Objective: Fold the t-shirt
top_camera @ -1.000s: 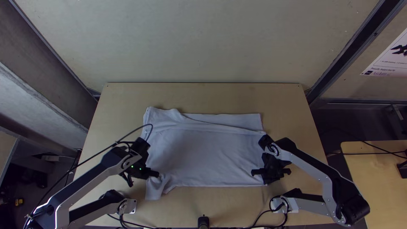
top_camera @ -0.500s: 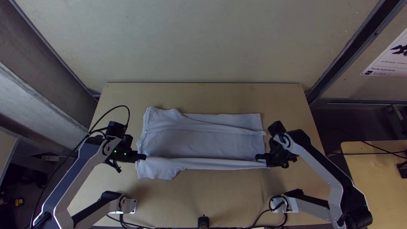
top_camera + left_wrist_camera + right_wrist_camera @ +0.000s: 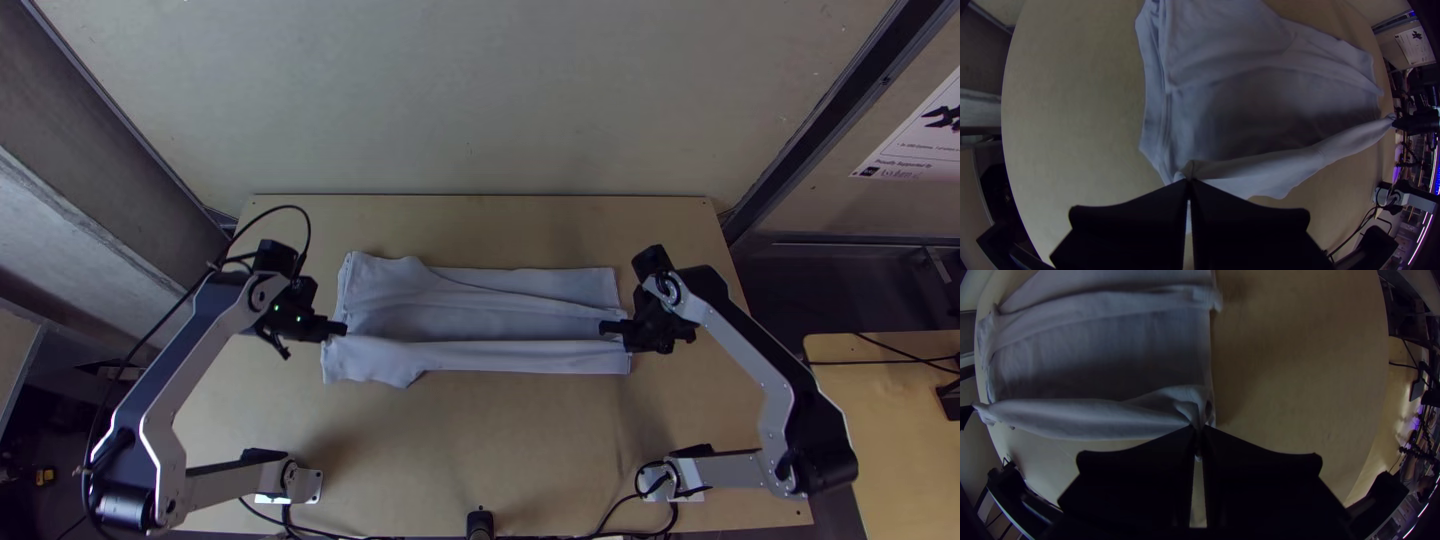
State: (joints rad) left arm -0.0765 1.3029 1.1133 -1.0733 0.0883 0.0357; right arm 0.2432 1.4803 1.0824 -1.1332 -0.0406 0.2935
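left fingers (image 3: 1150, 220) and right fingers (image 3: 1150, 475) are both closed on the t-shirt (image 3: 470, 322)'s near-side fabric, equally close imo, its long axis running between them, remaining cloth lying farther across the desk (image 3: 470, 440)

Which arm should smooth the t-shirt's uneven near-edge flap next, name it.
Left, probably: the left gripper pinches the t-shirt close to that flap, while the right gripper holds the edge's opposite end.
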